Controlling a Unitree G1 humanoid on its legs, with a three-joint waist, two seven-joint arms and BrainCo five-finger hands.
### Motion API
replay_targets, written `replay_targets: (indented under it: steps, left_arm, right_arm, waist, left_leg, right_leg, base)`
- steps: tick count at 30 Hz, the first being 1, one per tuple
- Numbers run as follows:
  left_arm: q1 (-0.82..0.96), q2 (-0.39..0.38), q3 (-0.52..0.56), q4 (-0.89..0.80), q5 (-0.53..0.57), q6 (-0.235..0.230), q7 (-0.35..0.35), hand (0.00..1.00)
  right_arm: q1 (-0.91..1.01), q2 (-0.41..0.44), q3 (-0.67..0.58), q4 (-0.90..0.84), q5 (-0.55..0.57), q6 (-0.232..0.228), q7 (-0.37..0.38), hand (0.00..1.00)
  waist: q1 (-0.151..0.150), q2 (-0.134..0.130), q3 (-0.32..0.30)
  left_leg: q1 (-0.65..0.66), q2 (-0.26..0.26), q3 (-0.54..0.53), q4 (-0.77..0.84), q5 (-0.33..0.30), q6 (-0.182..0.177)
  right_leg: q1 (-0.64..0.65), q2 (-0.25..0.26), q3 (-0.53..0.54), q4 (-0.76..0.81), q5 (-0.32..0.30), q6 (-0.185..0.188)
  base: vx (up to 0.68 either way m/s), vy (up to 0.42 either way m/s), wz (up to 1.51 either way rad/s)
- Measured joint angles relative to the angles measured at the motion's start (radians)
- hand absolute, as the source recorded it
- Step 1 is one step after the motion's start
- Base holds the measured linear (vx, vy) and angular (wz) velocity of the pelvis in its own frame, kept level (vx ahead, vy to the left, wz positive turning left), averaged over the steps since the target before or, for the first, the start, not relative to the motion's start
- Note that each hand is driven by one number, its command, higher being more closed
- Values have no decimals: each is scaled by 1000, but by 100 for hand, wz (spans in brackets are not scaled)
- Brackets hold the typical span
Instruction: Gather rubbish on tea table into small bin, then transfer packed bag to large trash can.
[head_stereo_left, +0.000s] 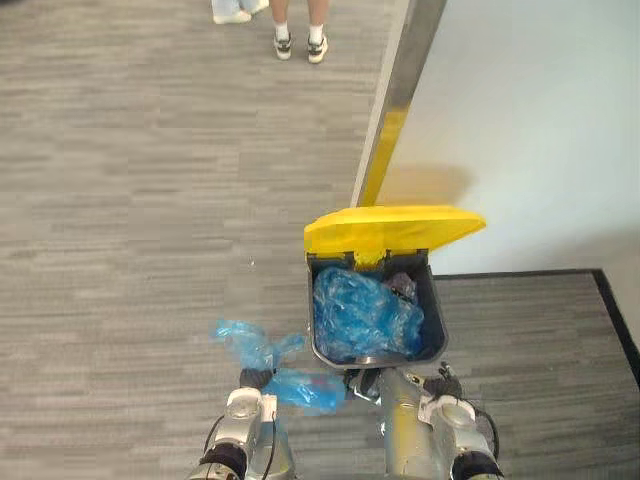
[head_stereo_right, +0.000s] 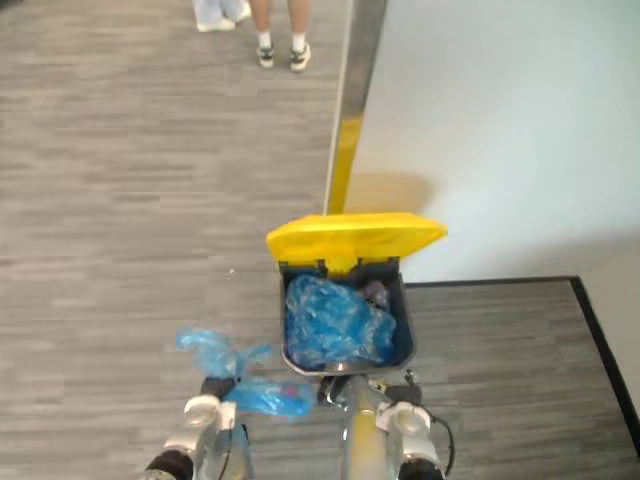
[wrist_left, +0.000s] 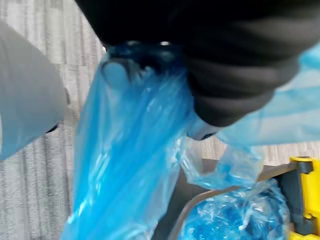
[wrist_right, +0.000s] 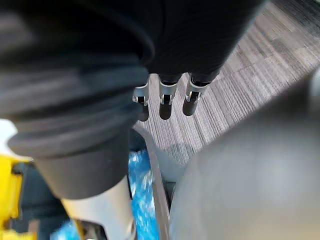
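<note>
Left eye view: left hand (head_stereo_left: 256, 379) clutches the blue bag (head_stereo_left: 305, 390) just beside the large trash can (head_stereo_left: 436, 325), not over it. Right hand (wrist_right: 165, 97) is straight-fingered and empty. Letting go now probably drops it on the floor (head_stereo_left: 120, 250).

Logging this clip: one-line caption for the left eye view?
Left robot hand holds a blue plastic bag left of the open yellow-lidded trash can, with crumpled blue plastic inside.

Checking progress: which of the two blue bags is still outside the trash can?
The blue bag gripped by the left hand, over the floor left of the trash can; the other bag lies inside it.
</note>
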Motion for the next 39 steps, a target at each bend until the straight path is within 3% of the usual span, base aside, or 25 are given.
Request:
replay_targets:
  steps: [3,5,7,8,9,10,11,12,14,18,25,34,39]
  left_arm:
    - [-15,1,-2,-51,-2,-1,2,100]
    - [-32,16,-23,-106,-10,-3,4,100]
    - [-53,21,-25,-127,-11,-7,9,100]
    - [-69,25,-26,-138,-17,-13,25,100]
    - [-73,13,-28,-139,-19,-16,27,100]
    - [-81,14,-28,-151,-19,-21,26,100]
    - [-74,23,-25,-186,-21,-23,26,100]
    - [-74,19,-21,-209,-28,-32,35,100]
    - [-64,18,-26,-208,-38,-40,42,100]
    - [-51,17,-38,-215,-39,-44,43,100]
    - [-13,23,-69,-217,-41,-43,42,100]
    - [8,41,-95,-224,-61,-43,43,100]
    - [19,65,-169,-380,-109,-46,44,100]
  right_arm:
    - [-42,11,73,-37,2,4,-4,0]
    - [-121,4,120,-160,3,0,-23,0]
    - [-184,-14,143,-225,5,-4,-35,0]
    - [-223,-39,159,-262,8,-8,-38,0]
    - [-256,-58,165,-287,8,-9,-39,0]
    - [-274,-74,171,-322,10,-12,-45,0]
    - [-293,-85,177,-333,12,-12,-52,0]
    - [-336,-102,192,-343,17,-8,-56,0]
    - [-388,-117,196,-354,34,-5,-59,0]
    - [-446,-150,208,-380,62,0,-73,0]
    - [-598,-168,234,-390,85,-8,-76,0]
    - [-674,-190,273,-306,100,-5,-76,0]
    - [-678,-198,273,-302,119,-5,-77,0]
  waist:
    - [14,2,29]
    - [23,3,65]
    - [29,-9,78]
    - [30,-8,88]
    - [40,19,96]
    - [58,8,100]
    - [29,-33,109]
    - [41,-22,122]
    - [52,-16,120]
    - [54,-25,124]
    - [55,-29,121]
    - [56,-46,96]
    - [57,-50,93]
  left_leg:
    - [-56,19,-55,1,0,0]
    - [-94,35,-99,-14,1,0]
    - [-118,39,-118,-18,3,2]
    - [-153,41,-117,22,0,18]
    - [-176,59,-129,23,-4,60]
    - [-174,77,-110,29,7,44]
    - [-186,40,-113,47,42,8]
    - [-206,59,-116,109,51,-30]
    - [-225,39,-63,168,67,-6]
    - [-212,26,-52,81,84,-54]
    - [-204,9,-49,24,131,-70]
    - [-200,-8,-40,0,155,-72]
    - [-192,-13,-39,-7,164,-67]
  right_leg:
    - [-11,20,-39,-36,14,-1]
    - [-23,50,-69,-68,14,-1]
    - [-33,68,-83,-97,14,-1]
    - [-35,74,-113,-118,10,18]
    - [-42,74,-124,-77,-5,57]
    - [-126,65,2,196,-2,-76]
    - [-75,55,187,206,-39,-44]
    - [-79,43,133,191,-30,-42]
    - [-83,47,86,139,28,-55]
    - [-68,41,63,87,64,-78]
    - [-31,39,59,-10,132,-68]
    - [-18,30,64,-55,166,-65]
    - [3,31,65,-81,188,-62]
  base:
    - [-102,-130,23]
    - [-111,-220,18]
    - [-95,-164,0]
    - [-128,-169,-8]
    - [-111,-123,-18]
    - [-23,-114,41]
    - [-2,-205,38]
    - [-14,-187,30]
    - [-33,-40,-35]
    - [-19,-42,22]
    - [-46,24,5]
    - [-32,25,1]
    - [-28,16,1]
